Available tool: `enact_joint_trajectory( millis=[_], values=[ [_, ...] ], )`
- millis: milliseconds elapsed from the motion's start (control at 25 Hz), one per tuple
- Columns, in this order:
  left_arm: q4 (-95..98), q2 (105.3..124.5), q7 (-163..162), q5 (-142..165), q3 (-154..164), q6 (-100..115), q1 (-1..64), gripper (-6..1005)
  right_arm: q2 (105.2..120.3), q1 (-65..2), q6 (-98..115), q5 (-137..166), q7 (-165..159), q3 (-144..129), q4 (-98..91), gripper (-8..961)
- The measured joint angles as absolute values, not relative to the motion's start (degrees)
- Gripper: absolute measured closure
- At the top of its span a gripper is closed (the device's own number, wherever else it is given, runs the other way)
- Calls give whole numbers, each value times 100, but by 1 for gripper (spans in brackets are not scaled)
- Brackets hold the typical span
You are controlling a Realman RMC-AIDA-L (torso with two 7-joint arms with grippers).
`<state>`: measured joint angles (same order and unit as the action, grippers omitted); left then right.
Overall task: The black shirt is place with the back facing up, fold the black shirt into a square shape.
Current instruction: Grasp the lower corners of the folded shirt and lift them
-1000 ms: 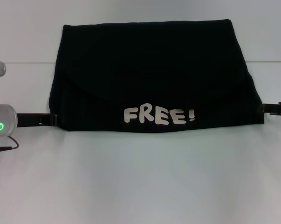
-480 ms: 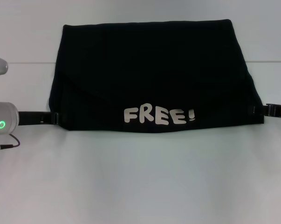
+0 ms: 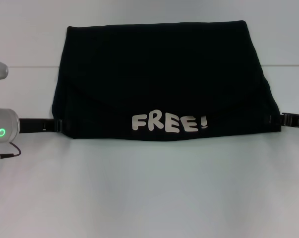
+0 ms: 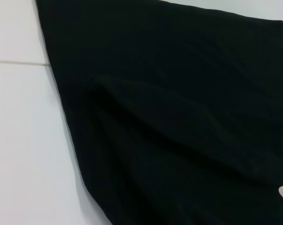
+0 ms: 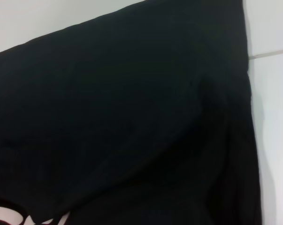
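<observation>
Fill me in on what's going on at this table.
A two-armed robot is folding a black shirt on a white table. The shirt lies already folded into a wide band, with a "FREE!" print showing near its front edge. The left pincer is at the shirt's front left corner and the right pincer at its front right corner, both low at the edge of the cloth. The shirt is not yet a square.
</observation>
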<state>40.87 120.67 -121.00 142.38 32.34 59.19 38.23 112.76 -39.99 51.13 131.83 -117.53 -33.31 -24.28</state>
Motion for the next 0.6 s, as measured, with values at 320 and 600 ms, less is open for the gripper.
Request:
enact_joint_trajectory(
  millis=[320, 600],
  values=[
    [4087, 12067, -12114, 14238, 3234, 5914, 3823, 998, 11267, -3965, 5333, 13174, -11749, -3331, -2450, 630],
    [4087, 12067, -12131, 14238, 3234, 5914, 3823, 997, 11255, -3941, 5442, 13163, -11741, -3331, -2509, 823]
  ],
)
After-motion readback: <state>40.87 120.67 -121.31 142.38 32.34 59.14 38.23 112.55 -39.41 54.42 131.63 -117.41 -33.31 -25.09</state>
